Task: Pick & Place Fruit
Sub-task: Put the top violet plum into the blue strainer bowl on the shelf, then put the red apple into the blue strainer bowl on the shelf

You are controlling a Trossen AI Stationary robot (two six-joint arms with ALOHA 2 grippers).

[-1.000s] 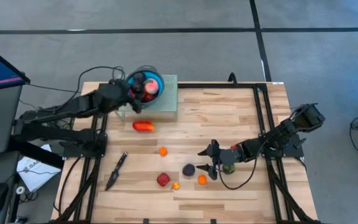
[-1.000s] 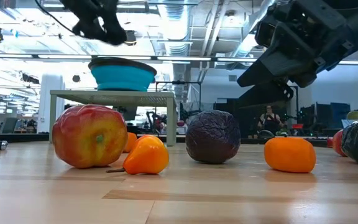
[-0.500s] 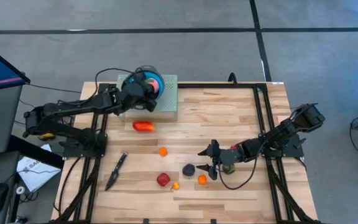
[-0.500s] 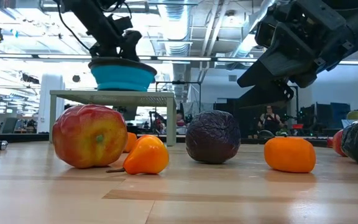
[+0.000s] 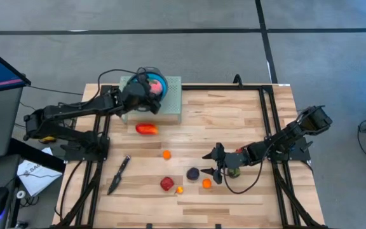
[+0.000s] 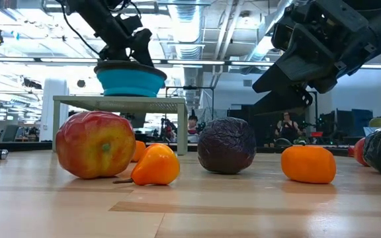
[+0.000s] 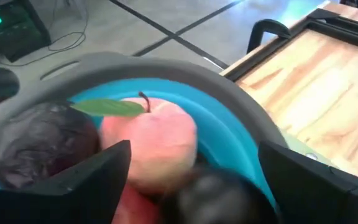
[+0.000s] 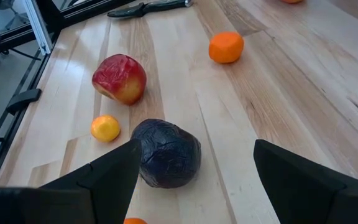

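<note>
Fruit is split between 2 places: several toy pieces sit in the round blue bowl (image 5: pixel 152 84) on the pale green stand (image 5: pixel 170 105), and the rest lie loose on the light wooden surface (image 5: pixel 234 121). The left pincer (image 5: pixel 146 92) hangs over the bowl with its fingers spread wide and a dark round piece between them, which reads as a drop just being made into the bowl. The right pincer (image 5: pixel 213 160) waits low above the surface, fingers wide and empty, aimed at the dark purple wrinkled ball (image 5: pixel 193 173), probably its next pick.

The left wrist view looks closely into the bowl: a pink apple with a green leaf (image 7: pixel 149 140) rests against a dark purple piece (image 7: pixel 39 146). The high view alone gives the layout: long red-orange piece (image 5: pixel 147 129) near the stand, small orange ball (image 5: pixel 166 154) mid-surface, red apple (image 5: pixel 166 184) and black-handled knife (image 5: pixel 119 173) nearer the front. The low view shows the stand lifting the bowl above the loose pieces.
</note>
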